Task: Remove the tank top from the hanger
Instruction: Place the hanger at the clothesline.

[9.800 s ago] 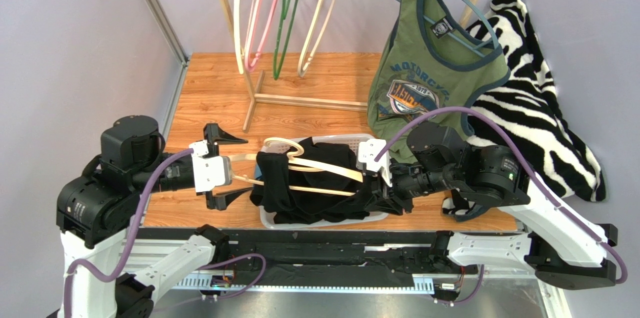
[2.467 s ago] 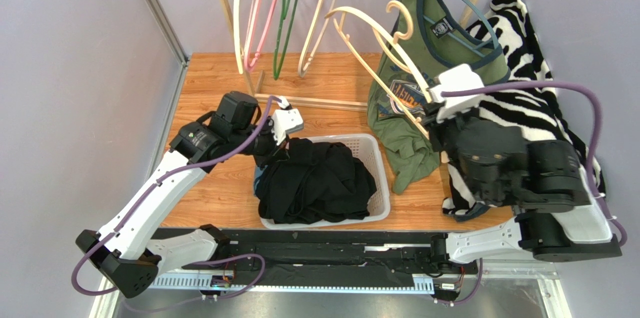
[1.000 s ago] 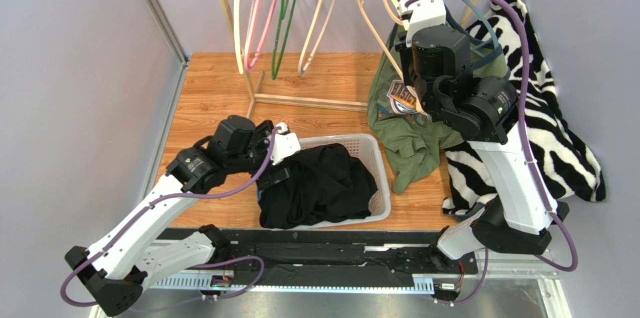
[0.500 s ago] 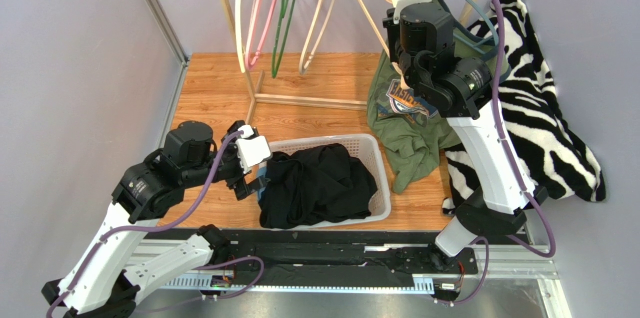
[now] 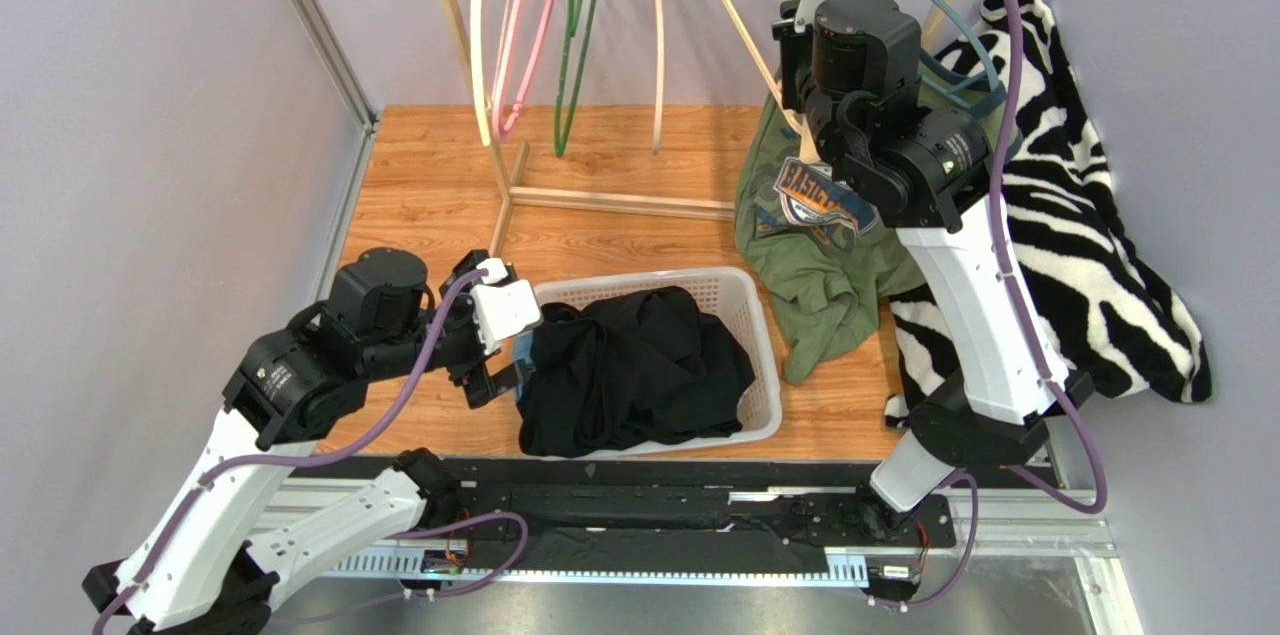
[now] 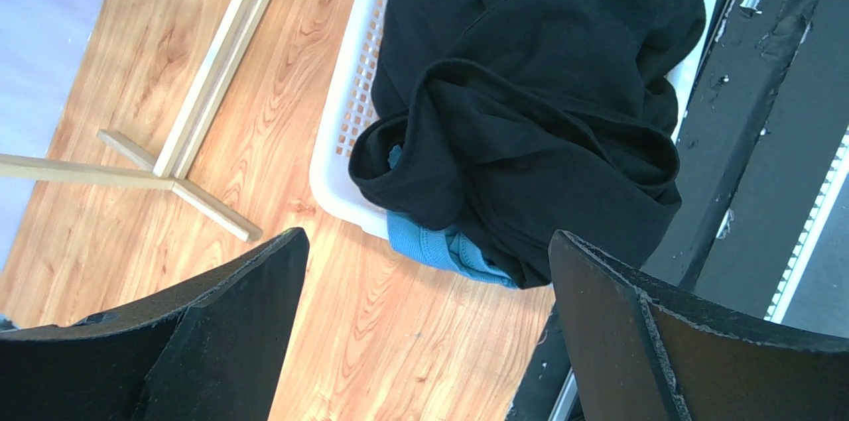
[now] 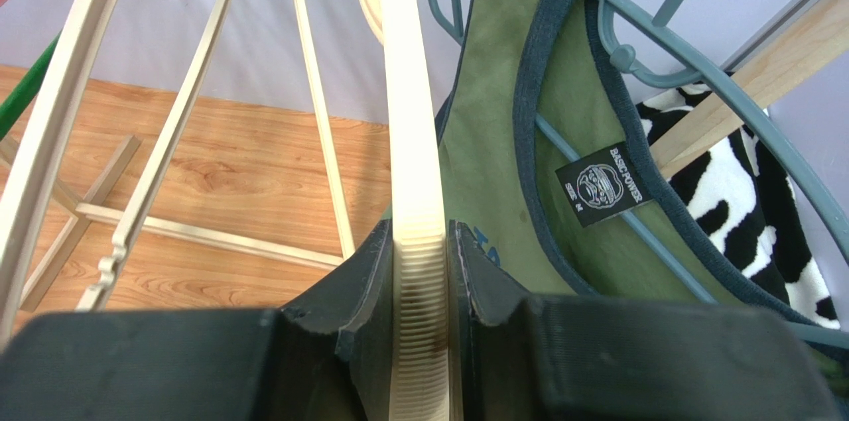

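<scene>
Since the right gripper (image 7: pixel 419 247) is clamped on the cream hanger (image 7: pixel 411 123) hard beside the green top (image 7: pixel 488 143), it could snag there and drop; left gripper (image 6: pixel 428 322) gapes empty beside the basket (image 6: pixel 334 182); the black tank top (image 6: pixel 538 93) lies inside.

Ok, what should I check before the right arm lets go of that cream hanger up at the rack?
1. Right gripper clamped on the cream hanger: ok.
2. Hanger's hook seated on the rack: cannot tell, the hook is out of frame.
3. Black tank top off the hanger and lying in the white basket: ok.
4. Left gripper open, holding nothing, beside the basket: ok.
5. Green shirt clear of the right gripper: cannot tell, it hangs very close beside it.
</scene>
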You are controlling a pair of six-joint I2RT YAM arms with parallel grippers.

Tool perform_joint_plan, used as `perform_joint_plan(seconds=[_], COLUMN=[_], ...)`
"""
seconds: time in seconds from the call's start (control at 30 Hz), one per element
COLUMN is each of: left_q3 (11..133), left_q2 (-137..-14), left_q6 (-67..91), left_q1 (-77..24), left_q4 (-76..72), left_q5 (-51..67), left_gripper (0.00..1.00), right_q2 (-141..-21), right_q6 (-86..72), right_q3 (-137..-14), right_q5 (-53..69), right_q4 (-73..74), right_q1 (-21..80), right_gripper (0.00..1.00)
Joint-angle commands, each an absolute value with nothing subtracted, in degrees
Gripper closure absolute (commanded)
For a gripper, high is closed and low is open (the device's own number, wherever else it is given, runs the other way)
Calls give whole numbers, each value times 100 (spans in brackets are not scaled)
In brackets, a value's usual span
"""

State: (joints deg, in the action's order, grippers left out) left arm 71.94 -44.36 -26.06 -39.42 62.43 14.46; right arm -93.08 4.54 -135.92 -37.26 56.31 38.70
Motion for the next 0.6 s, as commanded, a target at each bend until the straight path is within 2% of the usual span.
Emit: perform_joint_plan(seconds=[0.0, 0.57], left_q3=[7347, 7638], left_q2=[-4359, -4421], left_q6=[-2619, -2575], left_q1=[-3955, -3797], left_q4=[6275, 6346], left_q5=[1468, 1661], left_gripper=[1, 1], right_q2=[-9483, -9940], right_q6=[475, 44], right_q3=[-13869, -13526], right_q5=[-3648, -2866], right_q4=[5220, 5546], right_q1=[3762, 3568], right_gripper=[100, 100])
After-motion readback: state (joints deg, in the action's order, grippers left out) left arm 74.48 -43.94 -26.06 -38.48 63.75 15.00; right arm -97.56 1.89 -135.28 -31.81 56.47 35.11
